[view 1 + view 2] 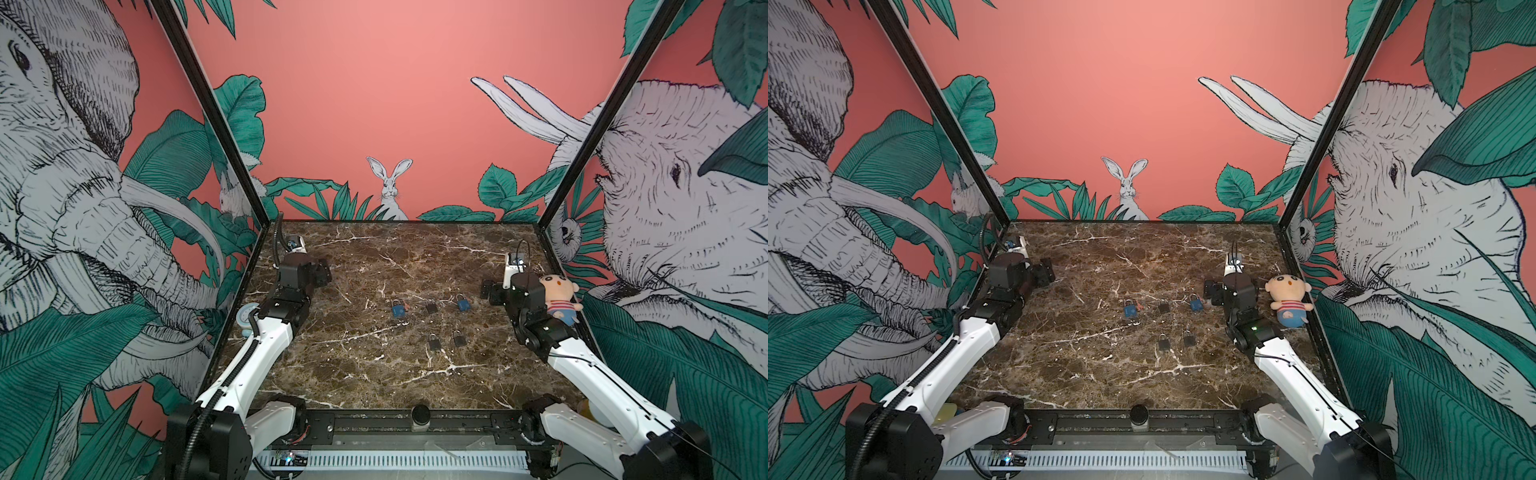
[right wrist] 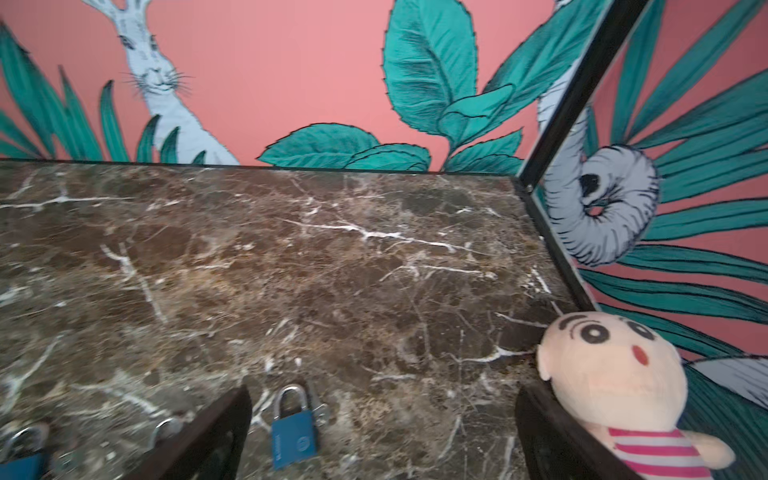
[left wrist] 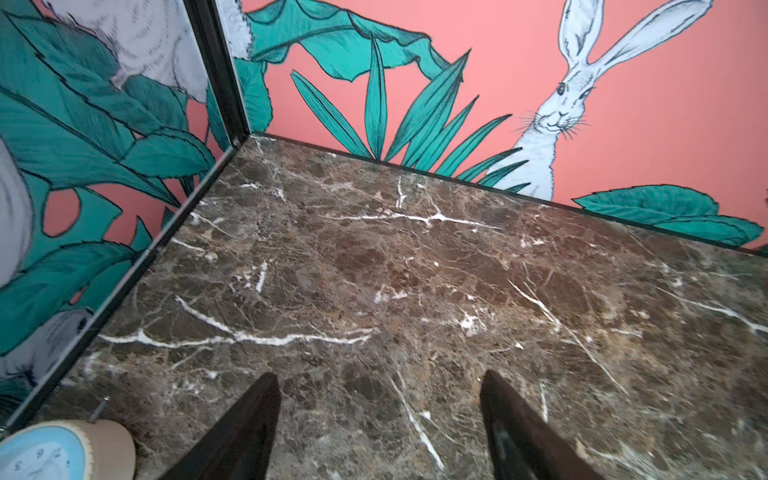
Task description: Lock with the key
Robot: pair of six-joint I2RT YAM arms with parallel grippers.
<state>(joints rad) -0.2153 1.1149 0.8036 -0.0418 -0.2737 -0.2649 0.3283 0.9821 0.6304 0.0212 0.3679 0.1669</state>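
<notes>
On marble table (image 1: 374, 374), five padlocks (image 1: 432, 307), doll (image 1: 557, 291) beside spread right fingers (image 2: 208, 440), left fingers (image 3: 241, 432) spread

We keep our left arm (image 1: 270, 336) bent along the left side, its left gripper (image 1: 323, 272) pointing inward, jaws spread wide. Our right arm (image 1: 582, 365) mirrors it on the right, with the right gripper (image 1: 489, 292) turned inward, jaws wide apart too.
</notes>
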